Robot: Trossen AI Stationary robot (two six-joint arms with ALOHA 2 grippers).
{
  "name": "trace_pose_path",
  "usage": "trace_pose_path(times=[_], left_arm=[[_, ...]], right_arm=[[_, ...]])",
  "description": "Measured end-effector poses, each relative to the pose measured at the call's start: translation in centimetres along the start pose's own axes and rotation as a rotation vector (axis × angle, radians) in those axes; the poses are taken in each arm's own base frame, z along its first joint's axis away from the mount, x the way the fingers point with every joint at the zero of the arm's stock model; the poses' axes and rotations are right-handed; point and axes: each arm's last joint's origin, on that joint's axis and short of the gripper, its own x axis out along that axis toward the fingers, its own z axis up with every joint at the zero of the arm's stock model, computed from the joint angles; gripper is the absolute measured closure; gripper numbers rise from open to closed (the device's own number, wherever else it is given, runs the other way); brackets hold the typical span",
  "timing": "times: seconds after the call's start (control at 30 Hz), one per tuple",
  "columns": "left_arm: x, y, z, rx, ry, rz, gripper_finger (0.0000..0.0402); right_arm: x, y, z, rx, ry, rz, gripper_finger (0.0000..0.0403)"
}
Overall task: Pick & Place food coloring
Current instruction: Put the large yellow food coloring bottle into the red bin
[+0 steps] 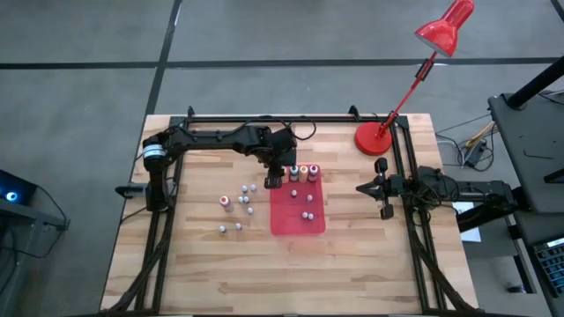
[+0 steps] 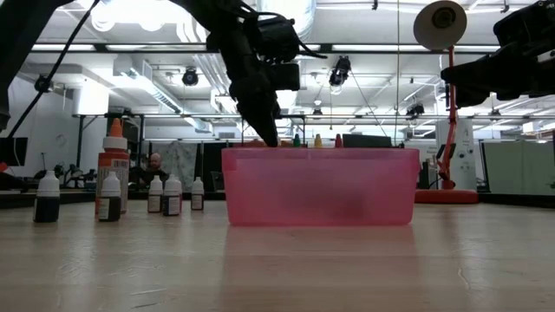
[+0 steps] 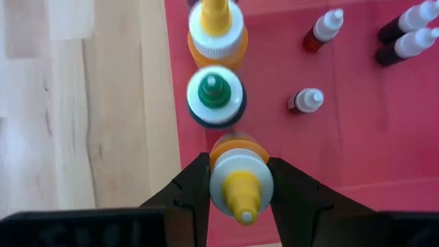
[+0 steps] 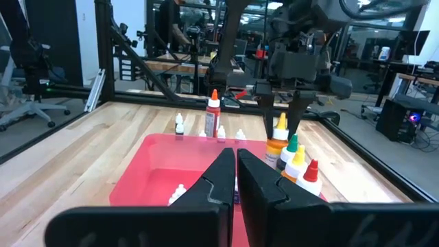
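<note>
One camera looks straight down on my table (image 1: pixel 352 264); another sits level with it. My left wrist camera looks closely at the red tray (image 3: pixel 357 158); the right one looks across it into the room.

You see a red desk lamp (image 1: pixel 401 97) standing at the far right corner of the wooden table (image 1: pixel 352 264).

Overhead view: even, moderate light on the desk (image 1: pixel 352 264), with only faint shadows. Table-level view: bright ceiling lights (image 2: pixel 139 13) in the room behind cause glare, leaving the left arm (image 2: pixel 247 61) a backlit silhouette; the near desk surface is soft. Left wrist view: bright, with the nearest yellow-capped bottle (image 3: pixel 240 189) and the wood grain slightly blurred.
</note>
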Motion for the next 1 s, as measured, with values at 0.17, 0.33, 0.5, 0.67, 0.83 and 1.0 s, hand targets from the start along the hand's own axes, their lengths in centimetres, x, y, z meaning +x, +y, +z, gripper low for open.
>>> trace_pose_path(times=[0.17, 0.33, 0.5, 0.67, 0.83, 1.0], left_arm=[[0.46, -0.07, -0.3, 0.001, 0.001, 0.0, 0.0302], [0.89, -0.12, -0.57, 0.001, -0.001, 0.0, 0.0302], [1.01, -0.15, -0.72, 0.0, 0.007, -0.002, 0.0302], [1.0, -0.03, -0.56, 0.001, -0.011, 0.007, 0.0302], [1.0, 0.0, -0.47, 0.002, -0.018, 0.012, 0.0302], [1.0, 0.09, -0.43, 0.003, -0.019, 0.032, 0.0302]], right_arm=[[0.0, 0.0, 0.01, 0.001, 0.0, 0.0, 0.0394], [0.0, 0.0, 0.01, 0.001, 0.0, 0.0, 0.0394], [0.0, 0.0, 0.01, 0.002, 0.0, 0.0, 0.0394], [0.0, 0.0, 0.01, 0.002, 0.0, 0.0, 0.0394], [0.0, 0.0, 0.01, 0.002, 0.0, 0.0, 0.0394], [0.0, 0.0, 0.0, 0.002, 0.0, 0.0, 0.0394]])
